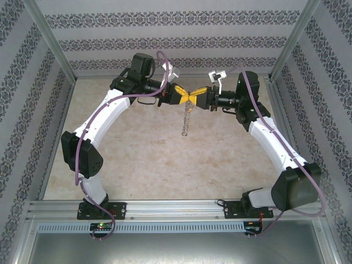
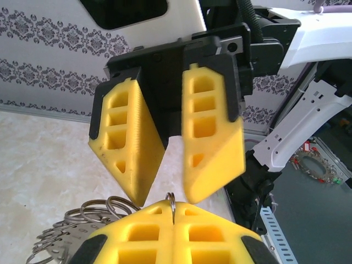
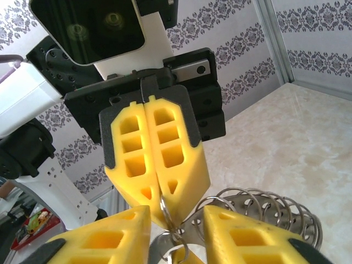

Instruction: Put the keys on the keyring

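On the left, the white left arm arches up from its base at the near edge and reaches to the far middle of the beige marbled tabletop (image 1: 143, 159). The left gripper (image 1: 187, 97), with ribbed yellow plastic fingers (image 3: 137, 154), has its fingers pressed together, tip to tip. They are clamped on a thin loop of the silvery-grey metal keyring (image 2: 171, 201), which sticks out edge-on from the seam between the two pads in the left wrist view.

In the overhead view the keyring (image 1: 187, 118) hangs from that pinch as a short dangling string of small metal loops, held in the air above the tabletop, in the middle between the two arms. From the left wrist, a fan of its loops (image 2: 93, 217) spreads out low on the left, beside the left gripper (image 2: 172, 212). From the right wrist, the same loops (image 3: 264, 212) coil off to the right.

On the right, the right gripper (image 1: 193, 98) faces the left one nose to nose. Its yellow fingers (image 2: 212, 137) stand apart with a clear gap between the tips. In the right wrist view the right gripper (image 3: 176, 220) straddles the tip of the left gripper (image 3: 159, 203) and the pinched loop; I cannot tell whether its pads touch the metal.
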Controlling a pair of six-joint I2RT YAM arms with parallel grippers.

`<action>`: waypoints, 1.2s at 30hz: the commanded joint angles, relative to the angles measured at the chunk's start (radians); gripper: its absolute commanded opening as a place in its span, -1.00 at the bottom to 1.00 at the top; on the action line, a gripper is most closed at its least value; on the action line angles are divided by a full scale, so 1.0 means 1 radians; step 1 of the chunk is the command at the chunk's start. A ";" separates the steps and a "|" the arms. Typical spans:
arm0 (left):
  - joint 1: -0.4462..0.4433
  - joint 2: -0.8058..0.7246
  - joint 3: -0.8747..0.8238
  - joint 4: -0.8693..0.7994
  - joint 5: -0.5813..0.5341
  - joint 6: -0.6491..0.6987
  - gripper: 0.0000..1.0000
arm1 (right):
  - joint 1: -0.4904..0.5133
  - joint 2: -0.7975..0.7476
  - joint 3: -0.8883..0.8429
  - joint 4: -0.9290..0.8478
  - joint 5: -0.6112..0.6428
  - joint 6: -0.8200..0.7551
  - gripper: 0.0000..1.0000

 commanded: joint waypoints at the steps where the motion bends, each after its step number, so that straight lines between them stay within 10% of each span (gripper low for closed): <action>1: 0.006 -0.012 0.043 -0.006 0.059 0.025 -1.00 | 0.010 0.021 0.024 0.055 -0.030 0.014 -0.51; 9: -0.006 -0.003 0.049 -0.002 0.064 0.018 -1.00 | 0.018 0.031 0.023 0.070 -0.046 0.018 -1.00; 14: -0.012 0.012 0.044 -0.002 0.064 0.014 -1.00 | 0.026 0.039 0.017 0.068 -0.059 0.022 -0.75; 25: -0.018 0.027 -0.024 0.057 0.041 -0.017 -1.00 | 0.054 0.053 -0.080 0.106 -0.014 0.049 -1.00; 28: -0.018 0.026 -0.056 0.103 0.051 -0.043 -1.00 | 0.060 0.057 -0.106 0.132 -0.011 0.069 -0.75; 36: -0.018 0.049 -0.078 0.110 0.038 -0.052 -0.94 | 0.066 0.082 -0.133 0.148 0.011 0.069 -1.00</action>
